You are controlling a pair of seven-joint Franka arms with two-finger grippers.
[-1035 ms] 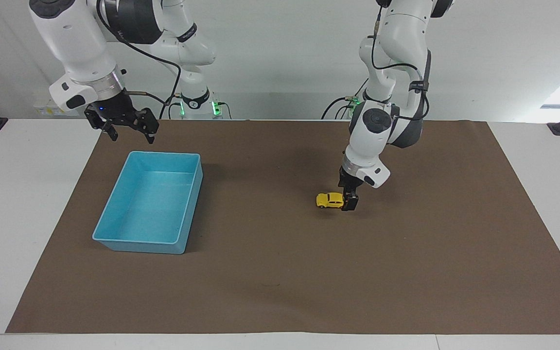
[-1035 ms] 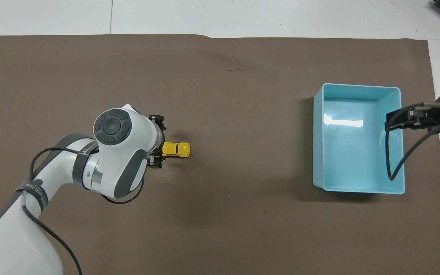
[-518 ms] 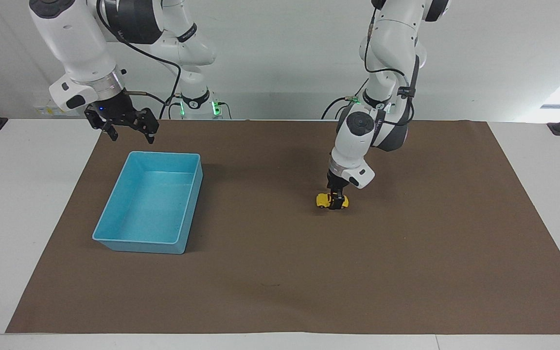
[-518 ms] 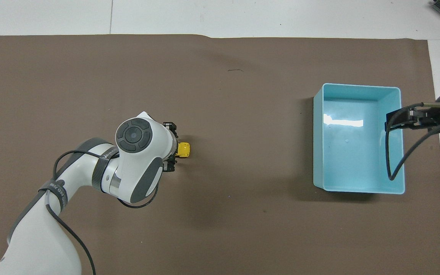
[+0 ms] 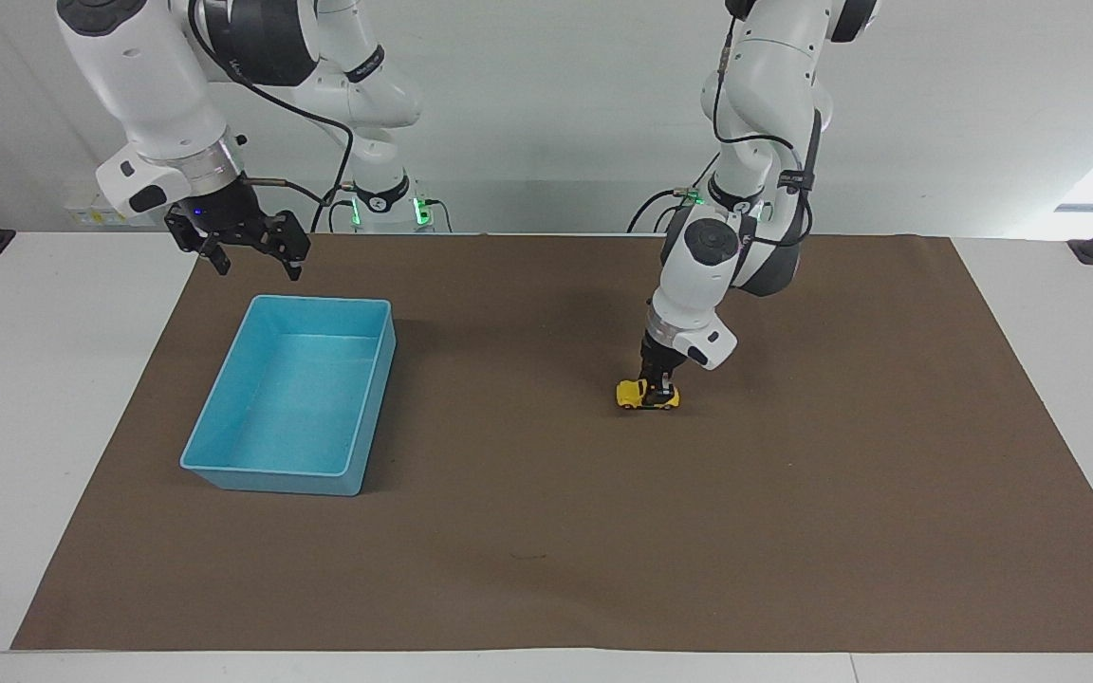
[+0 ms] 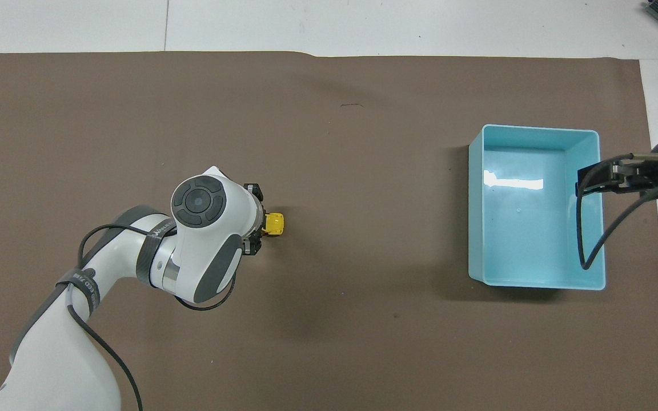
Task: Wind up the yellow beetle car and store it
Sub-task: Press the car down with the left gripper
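A white tabletop [image 5: 53, 398] carries one brown mat [image 5: 546, 531], one blue tray [image 5: 292, 395] and one yellow car [image 5: 646, 395], with two robot arms over them.

In the facing view, the right gripper [image 5: 248, 251] hangs in the air over the tray's edge nearest the robots, its jaws spread apart and holding nothing; this arm waits. The tray sits toward the right arm's end of the mat. Near the mat's middle, the car stands on its wheels, and the left gripper [image 5: 660, 384] comes straight down on it, jaws clenched on the car's body. The gripper covers the car's middle, so only its two ends show.

In the overhead view, the left arm's white wrist hides nearly all of the car [image 6: 275, 224]; just one yellow end pokes out. The left gripper [image 6: 255, 220] shows only as dark bits beside the wrist. Most of the tray's [image 6: 534, 282] inside shows here, and the right arm [image 6: 603, 177] is partly cut off at the picture's edge.
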